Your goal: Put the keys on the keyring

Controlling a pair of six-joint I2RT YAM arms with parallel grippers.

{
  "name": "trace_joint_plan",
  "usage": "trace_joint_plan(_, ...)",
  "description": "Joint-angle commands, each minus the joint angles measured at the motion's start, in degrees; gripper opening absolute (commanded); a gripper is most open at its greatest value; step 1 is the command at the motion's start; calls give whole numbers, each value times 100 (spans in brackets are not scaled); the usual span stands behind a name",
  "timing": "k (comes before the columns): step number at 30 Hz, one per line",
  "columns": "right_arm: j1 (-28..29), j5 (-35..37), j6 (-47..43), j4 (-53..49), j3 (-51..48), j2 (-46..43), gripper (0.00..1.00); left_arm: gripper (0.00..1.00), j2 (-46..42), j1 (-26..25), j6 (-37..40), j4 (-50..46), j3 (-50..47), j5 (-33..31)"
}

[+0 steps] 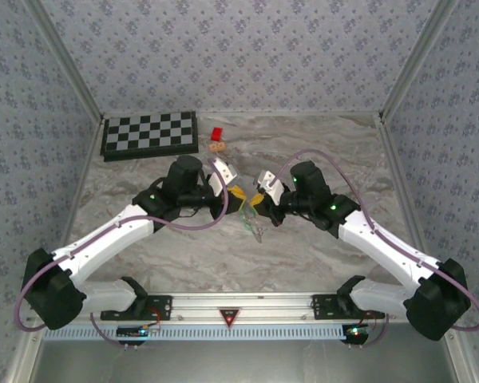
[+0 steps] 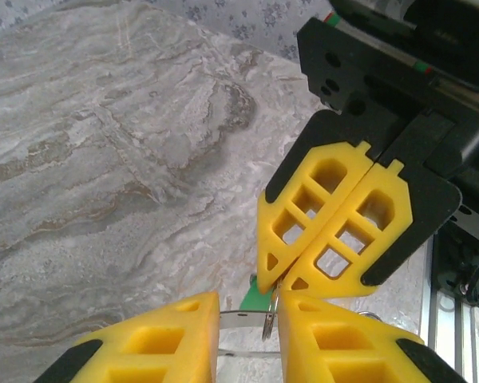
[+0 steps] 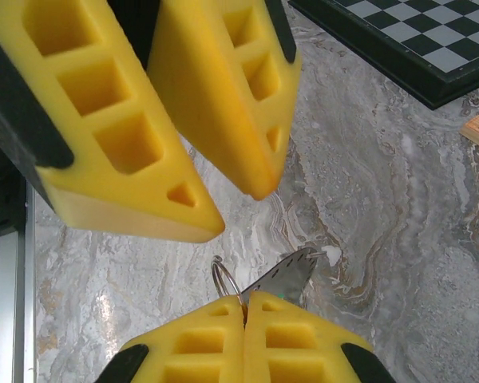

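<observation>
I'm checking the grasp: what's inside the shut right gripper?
A key pokes its green head out below the right gripper; its silver blade sticks out past the closed jaws too.

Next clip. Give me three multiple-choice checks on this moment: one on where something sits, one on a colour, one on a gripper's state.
1. Where on the table does the chessboard lie?
A. far left corner
B. between the arm bases
C. far right corner

2. What colour is the small block beside the chessboard?
A. blue
B. red
C. green

3. How does the right gripper stand?
A. spread wide, nothing between
B. pressed together, a key at its tips
C. clamped on the chessboard

Answers:
1. A: the top view shows it by the back wall, at the left.
2. B: it is bright red in the top view.
3. B: both wrist views show it closed, with the key's green head and a silver blade poking out.
</observation>
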Motion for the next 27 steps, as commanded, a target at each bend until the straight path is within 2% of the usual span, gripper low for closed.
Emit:
trace_joint_plan(1, 36, 30, -72, 38, 195, -8, 0, 27, 53, -26, 149, -129, 229, 189)
trace_joint_plan(27, 82, -103, 17, 133, 144, -43, 0, 27, 532, -45, 242, -491, 508, 631)
